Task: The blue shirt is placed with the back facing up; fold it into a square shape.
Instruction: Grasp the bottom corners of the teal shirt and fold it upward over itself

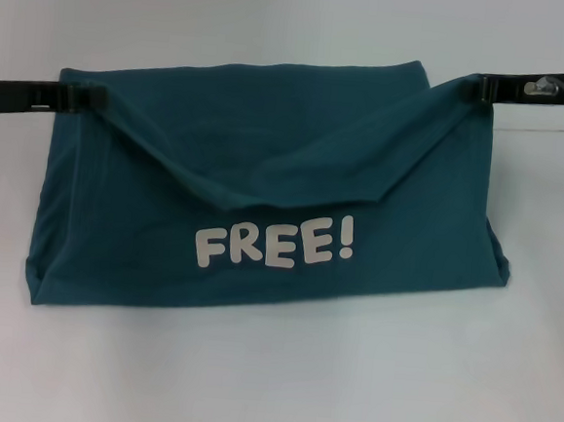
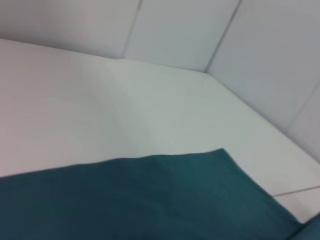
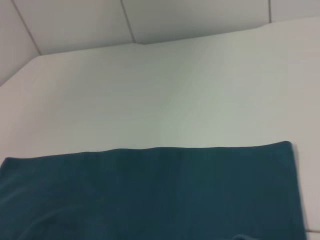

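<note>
Left tool (image 1: 76,97) and right tool (image 1: 482,88) each pinch a top corner of the blue shirt (image 1: 262,219), stretched sideways between them, hanging onto the counter (image 1: 268,386).

A plain white counter (image 1: 268,386) fills the scene, its surface smooth and matte. Beyond its far edge rises a white paneled wall (image 2: 190,30) with thin dark seams, meeting the counter in a corner in both wrist views.
</note>
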{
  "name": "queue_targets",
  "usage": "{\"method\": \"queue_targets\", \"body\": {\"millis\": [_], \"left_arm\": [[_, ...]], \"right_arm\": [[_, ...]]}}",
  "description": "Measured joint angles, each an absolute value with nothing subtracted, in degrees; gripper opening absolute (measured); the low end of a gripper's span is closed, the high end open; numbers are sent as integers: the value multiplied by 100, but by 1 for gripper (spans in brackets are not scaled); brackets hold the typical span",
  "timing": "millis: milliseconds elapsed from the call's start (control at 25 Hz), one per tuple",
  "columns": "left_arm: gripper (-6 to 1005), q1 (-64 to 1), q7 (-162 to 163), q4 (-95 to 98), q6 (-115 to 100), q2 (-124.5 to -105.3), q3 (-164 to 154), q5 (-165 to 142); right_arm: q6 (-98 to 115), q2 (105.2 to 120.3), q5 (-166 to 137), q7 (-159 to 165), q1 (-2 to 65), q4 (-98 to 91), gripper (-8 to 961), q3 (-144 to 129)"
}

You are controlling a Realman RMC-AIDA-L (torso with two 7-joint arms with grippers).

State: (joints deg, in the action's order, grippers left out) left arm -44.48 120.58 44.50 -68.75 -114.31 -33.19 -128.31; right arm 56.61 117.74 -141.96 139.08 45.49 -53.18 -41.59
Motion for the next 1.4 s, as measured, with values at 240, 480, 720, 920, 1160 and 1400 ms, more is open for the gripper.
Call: {"method": "queue_targets", "body": {"millis": [240, 480, 720, 920, 1160, 1400], "left_arm": [[16, -4490, 11890, 4317, -6367, -11431, -3456, -12831], [17, -4558, 11768, 4272, -6079, -11471, -3515, -12831], [16, -4580, 11753, 4267, -5774, -11519, -3839, -12837], [17, -4586, 11787, 4267, -5508, -11566, -3987, -12897], [28, -4564, 11795, 4269, -5205, -11606, -4165, -12901], [91, -4495, 11827, 4229, -4689, -11729, -4348, -12934]], "right_arm": [[5266, 11711, -14184, 13914, 4571, -5048, 56, -4159], [5067, 11684, -14173, 13904, 4585, -4969, 57, -4157], [5020, 11669, -14168, 13848, 4673, -4807, 57, -4194], [4904, 11690, -14167, 13843, 4677, -4770, 57, -4348], [4801, 11712, -14167, 13845, 4676, -4761, 56, -4351], [4698, 11732, -14176, 13843, 4711, -4658, 58, -4366]]}}
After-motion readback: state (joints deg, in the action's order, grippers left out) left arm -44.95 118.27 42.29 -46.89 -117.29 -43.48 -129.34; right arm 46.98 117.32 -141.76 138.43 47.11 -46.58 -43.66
